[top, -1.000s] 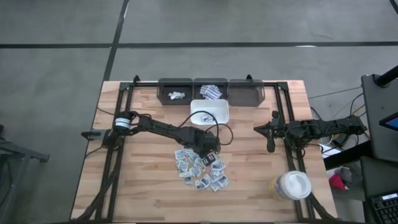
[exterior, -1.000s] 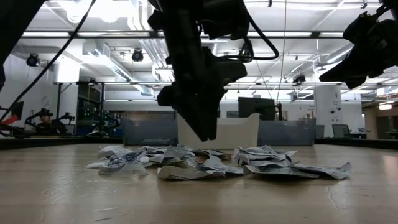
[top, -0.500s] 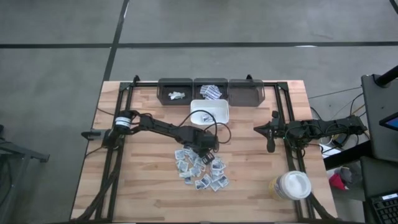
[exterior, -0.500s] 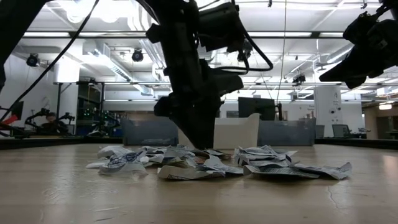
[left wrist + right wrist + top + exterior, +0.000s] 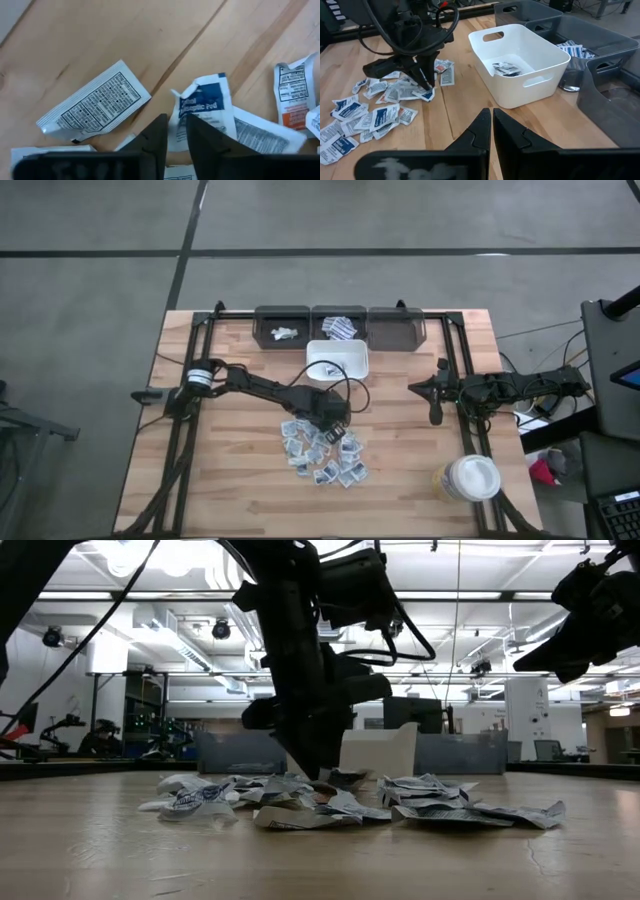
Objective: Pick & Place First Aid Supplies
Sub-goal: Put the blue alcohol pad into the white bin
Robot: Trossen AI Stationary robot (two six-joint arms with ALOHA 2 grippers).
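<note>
Your left gripper (image 5: 175, 131) was down at the sachet pile's (image 5: 322, 447) edge nearest the white bin (image 5: 338, 358), its fingers pinched nearly together on a blue-labelled sachet (image 5: 202, 114). Most sachets lay scattered just beyond the fingertips on the wooden table (image 5: 230, 470); another sat inside the bin behind. Your right gripper (image 5: 491, 118), fingers together, hung well off to the side.

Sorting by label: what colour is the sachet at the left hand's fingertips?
White with a dark blue panel; left wrist view shows it best.
</note>
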